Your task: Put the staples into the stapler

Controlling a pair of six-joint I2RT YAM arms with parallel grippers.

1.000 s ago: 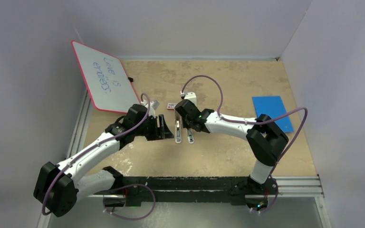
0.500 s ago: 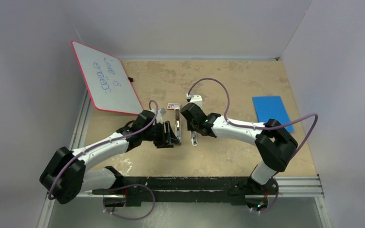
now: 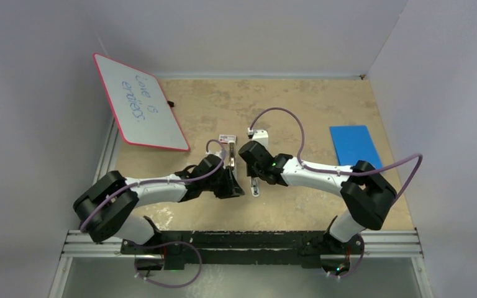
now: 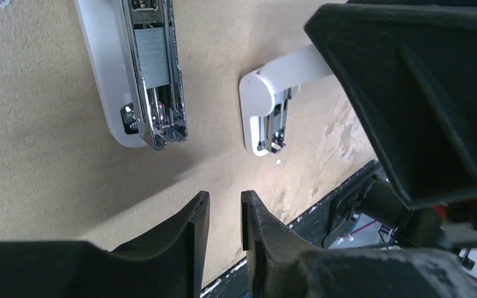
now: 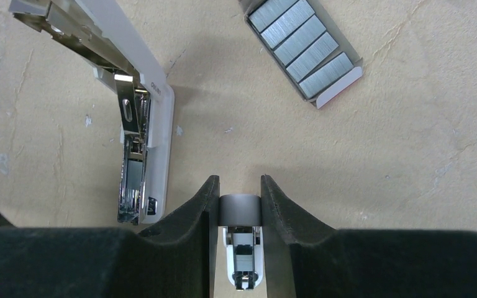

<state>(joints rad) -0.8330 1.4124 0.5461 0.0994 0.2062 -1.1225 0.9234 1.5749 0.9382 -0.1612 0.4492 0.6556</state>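
The white stapler lies opened out on the table. Its metal magazine half (image 4: 146, 74) holds the staples (image 4: 151, 53), a ribbed grey block in the channel; this half also shows in the right wrist view (image 5: 138, 167) and the top view (image 3: 232, 160). My right gripper (image 5: 240, 181) is shut on a second white stapler (image 5: 242, 248) at its dark grey end (image 5: 240, 211), low on the table (image 3: 255, 185). My left gripper (image 4: 225, 202) is just in front of the magazine half, jaws a narrow gap apart with nothing between them (image 3: 235, 185).
An open red-and-white little box (image 5: 304, 46) with several staple strips lies behind the stapler (image 3: 225, 139). A whiteboard (image 3: 140, 102) leans at the back left. A blue sheet (image 3: 355, 146) lies at the right. The black rail (image 3: 242, 239) runs along the near edge.
My left arm has swung right and toward the near edge, ending just in front of the stapler. My right gripper has shifted slightly right and nearer with the second white stapler.
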